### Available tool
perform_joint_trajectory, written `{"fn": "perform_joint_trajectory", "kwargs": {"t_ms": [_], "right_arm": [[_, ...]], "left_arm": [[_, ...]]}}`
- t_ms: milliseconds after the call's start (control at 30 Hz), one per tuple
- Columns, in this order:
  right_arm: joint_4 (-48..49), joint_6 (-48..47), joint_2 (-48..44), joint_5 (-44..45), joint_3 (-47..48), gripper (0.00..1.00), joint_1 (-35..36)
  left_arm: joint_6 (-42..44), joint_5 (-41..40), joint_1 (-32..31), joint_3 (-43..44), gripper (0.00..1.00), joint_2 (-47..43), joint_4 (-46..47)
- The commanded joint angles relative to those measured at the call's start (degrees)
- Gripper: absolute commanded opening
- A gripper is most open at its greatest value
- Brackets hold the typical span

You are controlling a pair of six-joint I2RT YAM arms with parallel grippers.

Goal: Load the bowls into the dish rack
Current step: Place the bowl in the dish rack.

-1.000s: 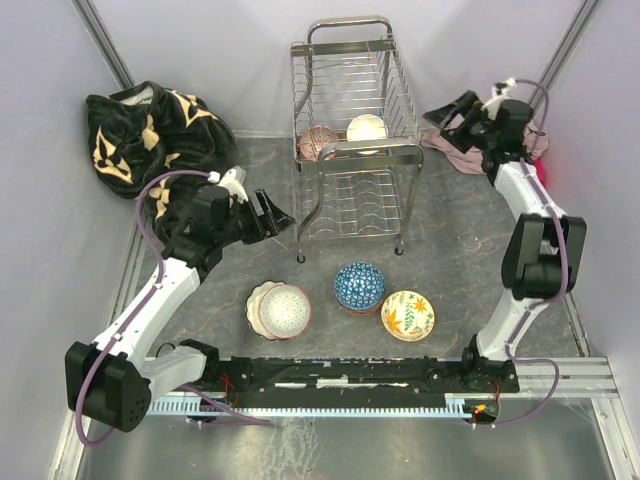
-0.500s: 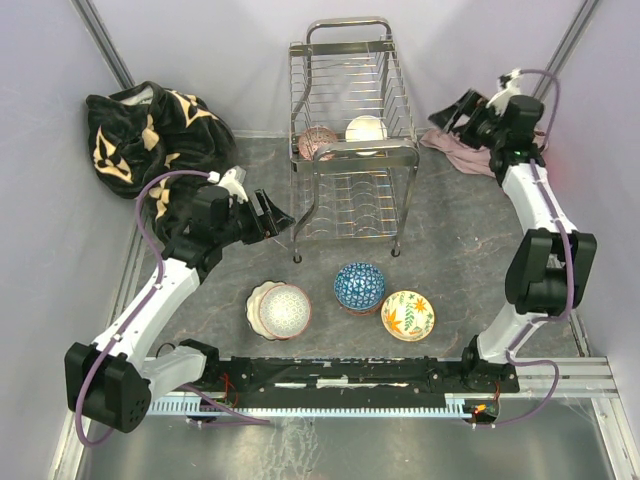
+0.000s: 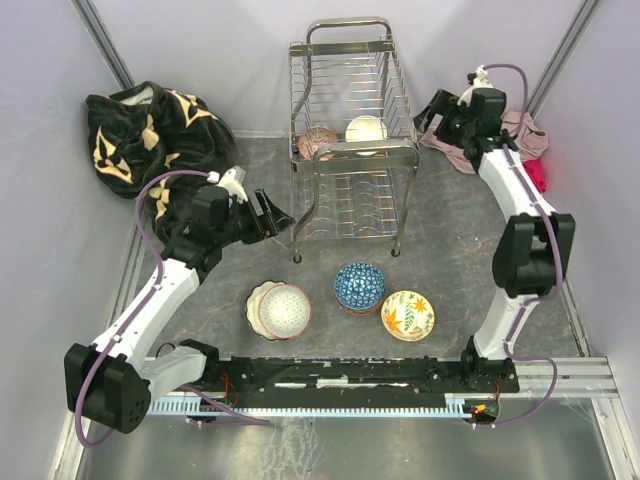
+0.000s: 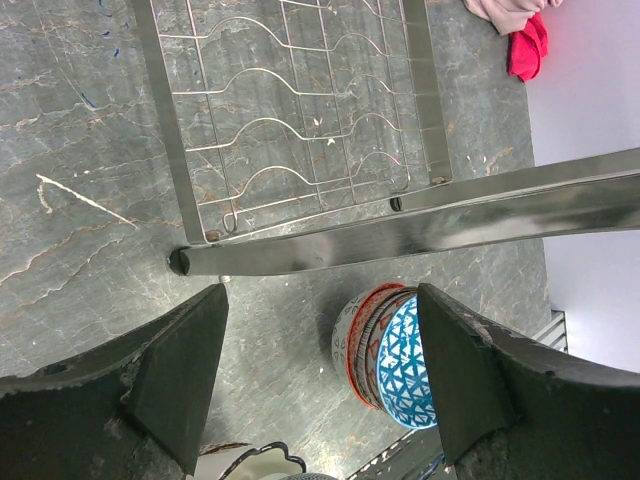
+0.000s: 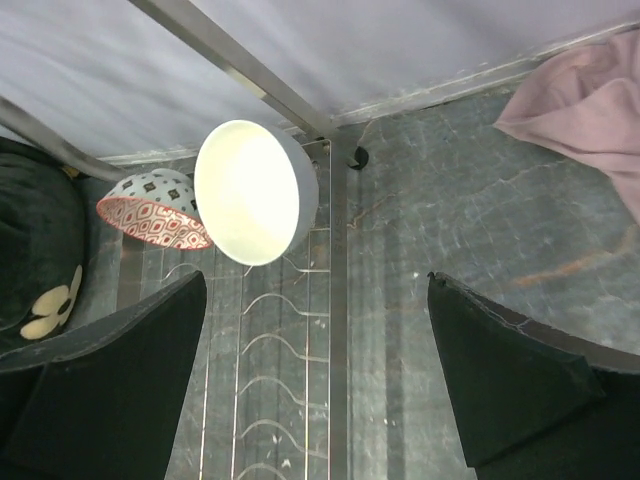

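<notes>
My left arm is held well above the table; the left fingers (image 4: 180,385) are spread, gripping nothing, just short of the dish rack's (image 3: 365,150) near foot. That wrist view shows the blue bowl (image 4: 410,365) nested on another. My right arm stretches far, right fingers (image 5: 520,400) wide apart beside the rack, where a white bowl (image 5: 255,190) and a red-patterned bowl (image 5: 155,210) stand on edge, seemingly on the lower tier.

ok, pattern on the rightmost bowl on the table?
Cream bowl with orange and green leaves; top external view shows it best.
</notes>
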Motion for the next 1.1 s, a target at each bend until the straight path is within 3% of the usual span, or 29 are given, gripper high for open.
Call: {"fn": "perform_joint_trajectory", "kwargs": {"t_ms": [0, 200, 667, 900, 1067], "right_arm": [[0.7, 1.4, 9.2, -1.0, 7.5, 0.99, 2.2], [1.8, -0.5, 17.7, -1.1, 16.9, 0.84, 4.3], [4.4, -5.1, 30.0, 0.1, 30.2, 0.61, 8.2], [4.4, -7.8, 32.2, 3.5, 31.7, 0.54, 9.4], [4.0, -10.2, 33.5, 4.8, 32.3, 0.44, 10.2]], "left_arm": [[0.1, 0.8, 0.2, 0.5, 0.82, -1.3, 1.9], [0.2, 0.6, 0.2, 0.5, 0.82, -1.0, 1.8], [0.3, 0.3, 0.2, 0.6, 0.82, -0.6, 1.8], [0.4, 0.6, 0.2, 0.8, 0.82, -0.8, 1.8], [0.3, 1.0, 0.3, 0.9, 0.82, -0.6, 1.9]]}}
